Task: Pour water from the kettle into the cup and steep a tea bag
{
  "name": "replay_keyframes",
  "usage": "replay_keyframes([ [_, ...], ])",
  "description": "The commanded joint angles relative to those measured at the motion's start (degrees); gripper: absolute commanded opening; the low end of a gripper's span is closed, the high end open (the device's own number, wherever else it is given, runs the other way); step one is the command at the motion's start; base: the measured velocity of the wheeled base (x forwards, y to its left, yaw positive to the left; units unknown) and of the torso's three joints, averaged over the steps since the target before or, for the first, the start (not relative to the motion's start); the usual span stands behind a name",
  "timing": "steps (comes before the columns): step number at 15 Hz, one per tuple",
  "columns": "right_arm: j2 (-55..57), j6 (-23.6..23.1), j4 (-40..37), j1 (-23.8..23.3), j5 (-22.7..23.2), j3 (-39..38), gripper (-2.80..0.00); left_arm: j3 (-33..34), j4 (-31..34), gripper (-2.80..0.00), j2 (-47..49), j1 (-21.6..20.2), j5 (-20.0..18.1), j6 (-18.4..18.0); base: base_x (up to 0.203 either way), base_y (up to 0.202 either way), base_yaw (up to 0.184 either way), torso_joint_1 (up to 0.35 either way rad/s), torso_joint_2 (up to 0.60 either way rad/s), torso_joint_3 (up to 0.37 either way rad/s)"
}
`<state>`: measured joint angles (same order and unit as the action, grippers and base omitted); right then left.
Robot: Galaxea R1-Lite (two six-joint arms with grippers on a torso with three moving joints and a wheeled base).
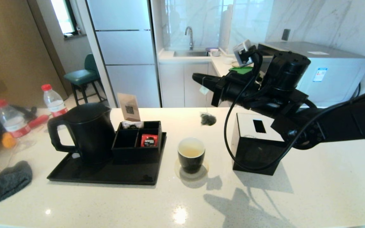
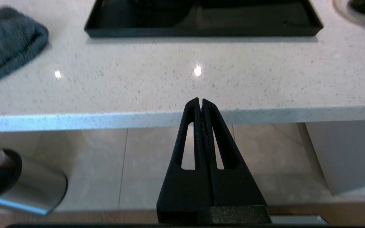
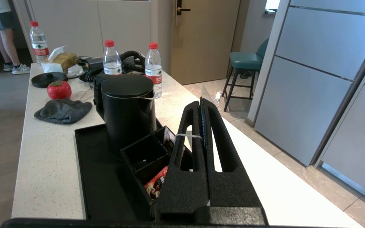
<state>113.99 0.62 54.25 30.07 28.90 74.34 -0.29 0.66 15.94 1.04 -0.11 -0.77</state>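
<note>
Desk: pale speckled stone top carrying all items.

Tray: flat black, rectangular, below and to the left of the right pincer.

Kettle: tall, matte black, flat black lid, small pointed spout, large loop handle. Stands upright on the tray, farthest left of the right pincer among the task items.

Cube box: black, white top with a dark slot; directly under the right arm.

Compartment organiser: black, on the tray between kettle and cup. Holds a red sachet with white lettering too small to read. A brown card with a QR code stands at its back.

Cup: small, handleless, glossy black outside, white inside, on a round coaster. Below the right pincer, slightly to its left. Contains pale yellowish water.

Right pincer: raised above the desk, clenched on the tea bag's thin string and paper tag.

Tea bag: tiny dark greyish pouch, hanging free in the air beneath the right pincer, above the cup and clear of its rim.

Left pincer: clenched, holding nothing, moving off the desk's near edge.
</note>
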Motion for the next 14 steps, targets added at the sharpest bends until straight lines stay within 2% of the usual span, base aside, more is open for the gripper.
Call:
replay_keyframes([
  [1,0.09,-0.01,0.42,0.11,0.19,-0.07,-2.8,0.03,0.39,-2.8,-8.42,-0.3,-0.58,-1.54,0.0,0.0,0.0,0.0,0.0,0.0],
  [4,0.38,0.01,0.39,0.25,0.28,0.02,-2.8,0.19,0.32,-2.8,-15.92,-1.0,-1.78,-5.66,0.0,0.0,0.0,0.0,0.0,0.0],
  [10,0.88,-0.01,0.51,0.34,0.28,0.2,-2.8,0.29,-0.13,-2.8,-15.94,-1.04,-1.65,-6.97,0.0,0.0,0.0,0.0,0.0,0.0],
  [14,1.15,0.04,0.51,0.34,0.28,0.29,-2.8,0.29,-0.04,-2.8,-15.94,-1.04,-1.47,-5.68,0.0,0.0,0.0,0.0,0.0,0.0],
])
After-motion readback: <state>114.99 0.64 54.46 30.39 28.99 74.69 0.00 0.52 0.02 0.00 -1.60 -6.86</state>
